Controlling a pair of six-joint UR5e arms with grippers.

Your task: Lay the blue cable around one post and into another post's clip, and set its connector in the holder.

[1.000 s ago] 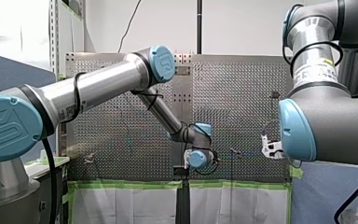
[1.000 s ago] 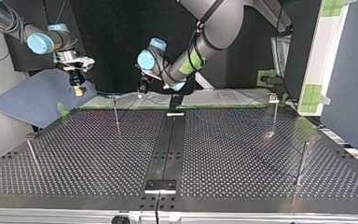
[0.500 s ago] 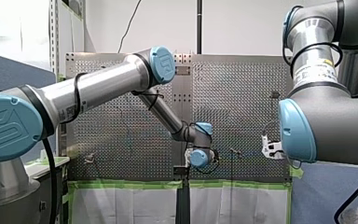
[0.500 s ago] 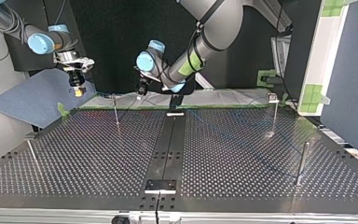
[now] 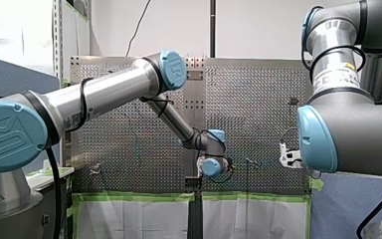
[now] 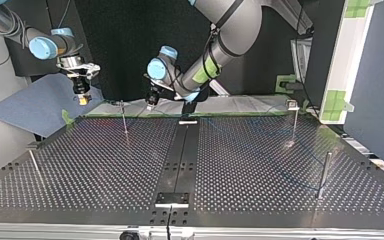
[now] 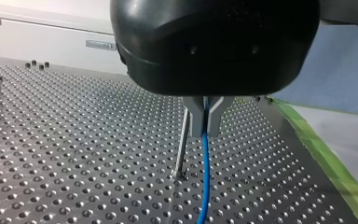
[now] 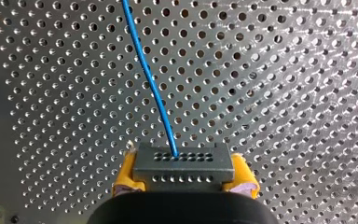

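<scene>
Zero of the three sub-steps are looking finished. Only the connector end of the cable is being carried and nothing is routed yet.

- my left gripper [image 7: 205, 132] is clenching on the blue cable [image 7: 204, 177] between its two narrow metal fingers [image 7: 193, 116]. The cable is hanging from the grip toward the tabletop [image 7: 74, 154], just beside a thin post [image 7: 182, 144] but not wrapping it.
- my right gripper [image 8: 185, 176] is grasping the connector [image 8: 185, 163] between its yellow pads [image 8: 127, 173]. The cable is leaving the connector's face and curving gently away above the perforated plate.
- In the top view the right gripper is hovering near the tabletop's far-left corner. The left one is working by the far post just left of the centre strip [image 6: 180, 155], and the two are well apart.

Remaining, as I'm judging it:
- loop the cable round that post
- press it into the clip [image 6: 293, 104] topping the post at the top view's right
- seat the connector

I'm not managing to pick out the holder for certain in any view.

Materials:
- The cable is thin, round and smooth-jacketed. It is sagging under its own weight, so it is probably needing tension to sit against a post.
- The connector is a dark, matte rectangular block with two rows of small holes.
- The posts are slim, shiny rods and are looking slippery.
- The tabletop is dark reflective metal with a regular hole grid, and green tape [image 7: 326, 163] is edging it.
</scene>
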